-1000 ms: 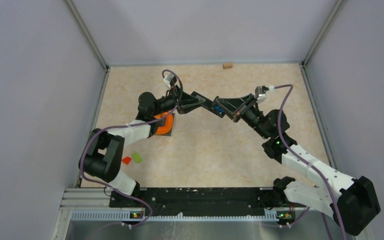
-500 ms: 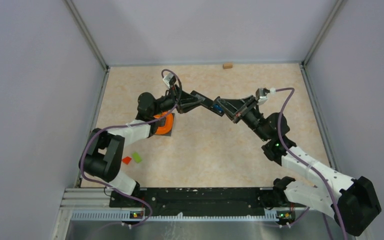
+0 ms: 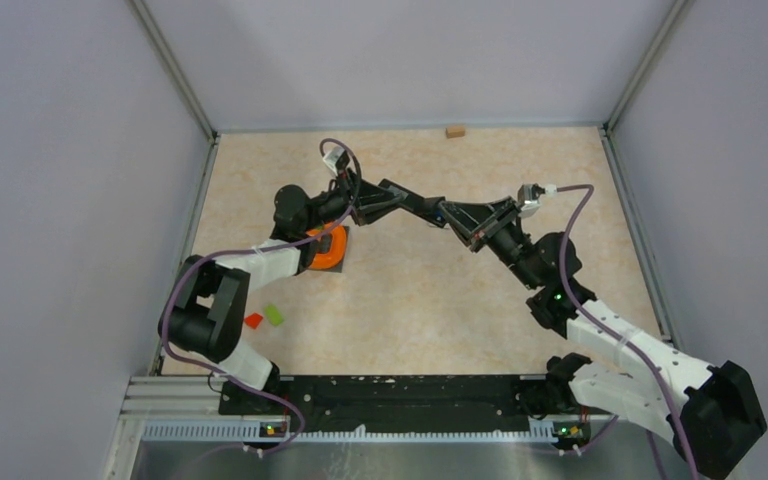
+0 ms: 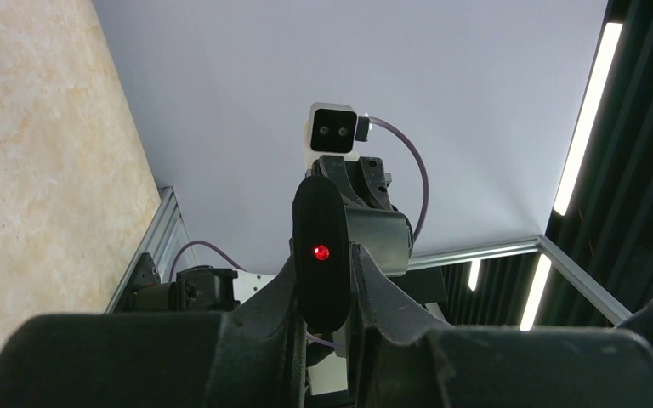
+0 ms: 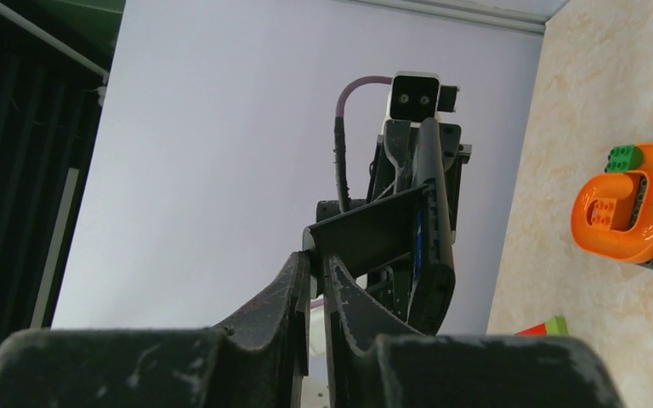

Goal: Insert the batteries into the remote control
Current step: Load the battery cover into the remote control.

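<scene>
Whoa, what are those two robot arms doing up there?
They meet above the table. The left end effector grips a black remote whose red light is on. The right end effector pinches a thin dark lid at the remote's back, where a blue battery seems to sit inside.

place: robotics lab test cell
walls: plain grey panels [image 3: 60, 200], aluminium frame posts [image 3: 173, 70]
bench: beige tabletop [image 3: 410, 300], black mounting rail [image 3: 400, 392]
overhead: strip lights [image 4: 585, 110]
</scene>
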### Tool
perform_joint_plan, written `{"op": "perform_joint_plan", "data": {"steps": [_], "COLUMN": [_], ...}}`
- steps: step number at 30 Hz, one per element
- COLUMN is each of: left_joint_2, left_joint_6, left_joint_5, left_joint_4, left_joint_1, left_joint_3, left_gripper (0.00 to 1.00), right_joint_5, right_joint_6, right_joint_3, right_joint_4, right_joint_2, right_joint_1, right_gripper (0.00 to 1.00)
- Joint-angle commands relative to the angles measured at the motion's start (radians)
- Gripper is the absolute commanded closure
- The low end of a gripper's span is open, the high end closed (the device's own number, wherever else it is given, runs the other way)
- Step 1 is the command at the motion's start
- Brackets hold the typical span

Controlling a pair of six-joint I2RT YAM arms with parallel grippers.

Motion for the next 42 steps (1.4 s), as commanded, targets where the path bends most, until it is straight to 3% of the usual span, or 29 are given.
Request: {"op": "perform_joint_plan", "data": {"steps": [1, 24, 42], "left_joint_2": [-0.015, -0.028, 0.004], "left_joint_6": [-0.047, -0.003, 0.022], "left_joint_5": [-0.002, -0.002, -0.003], "left_joint_4": [0.161, 0.111, 0.034], "left_joint_1": [-0.014, -0.014, -0.013], "left_joint_3": [0.020, 0.017, 0.001], "left_gripper": [1.00, 1.00, 1.00], "right_joint_5": [0.015, 0.082, 0.121], "right_joint_6": [-0.043, -0.043, -0.040], "right_joint_3": [-0.023, 0.020, 0.016], "right_joint_4": [-0.176, -0.356, -0.413], "right_joint_2": [-0.002, -0.080, -0.148], "right_joint_1": [0.016, 0.015, 0.002], "right_gripper": [0.89, 0.79, 0.62]}}
